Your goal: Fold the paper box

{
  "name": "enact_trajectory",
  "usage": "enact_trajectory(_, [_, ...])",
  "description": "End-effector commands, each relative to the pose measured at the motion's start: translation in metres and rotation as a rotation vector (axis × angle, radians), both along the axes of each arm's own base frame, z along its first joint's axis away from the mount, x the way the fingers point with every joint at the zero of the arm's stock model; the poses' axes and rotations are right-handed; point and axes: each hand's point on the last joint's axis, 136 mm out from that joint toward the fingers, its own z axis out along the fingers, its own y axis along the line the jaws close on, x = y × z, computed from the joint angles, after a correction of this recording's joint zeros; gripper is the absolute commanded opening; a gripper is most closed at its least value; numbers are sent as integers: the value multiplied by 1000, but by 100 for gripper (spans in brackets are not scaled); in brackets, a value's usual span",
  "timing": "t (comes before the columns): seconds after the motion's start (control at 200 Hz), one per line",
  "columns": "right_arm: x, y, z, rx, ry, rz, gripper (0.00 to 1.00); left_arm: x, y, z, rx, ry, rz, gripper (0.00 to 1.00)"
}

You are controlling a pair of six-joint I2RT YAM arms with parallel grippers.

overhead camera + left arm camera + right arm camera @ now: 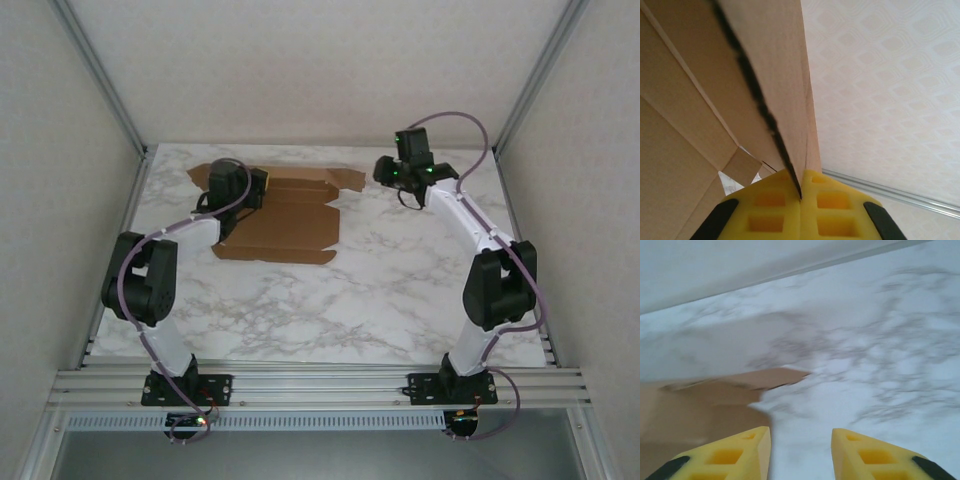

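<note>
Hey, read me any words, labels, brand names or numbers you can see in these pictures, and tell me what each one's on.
There is no readable text in these pictures.
The paper box is plain brown cardboard with no print.
The left gripper and the right gripper are black with yellow finger pads, and have no lettering.
The marble table carries no label.

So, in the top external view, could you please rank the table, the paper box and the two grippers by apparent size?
Largest: table.
Then: paper box.
Smallest: left gripper and right gripper, which look about alike, so I won't rank them.
</note>
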Motion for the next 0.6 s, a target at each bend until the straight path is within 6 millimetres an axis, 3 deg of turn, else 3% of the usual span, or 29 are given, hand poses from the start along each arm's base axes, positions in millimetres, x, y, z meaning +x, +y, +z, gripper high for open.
enact_trajectory(0.0, [30, -26, -17, -93, -58, -38, 34, 0, 0, -17, 22, 58, -3, 0])
enact_trajectory(0.18, [61, -7, -48, -207, -45, 146, 26, 3, -3, -25, 7, 76, -17, 0])
enact_trajectory(0.315, [80, 10, -60, -223, -145, 253, 24, 1, -5, -28, -1, 87, -27, 0])
enact_trajectory(0.431, [85, 33, -68, -232, -221, 381, 24, -1, -5, -26, -1, 88, -29, 0])
enact_trajectory(0.596, [76, 65, -86, -256, -238, 556, 25, -4, -4, -24, 1, 86, -31, 0])
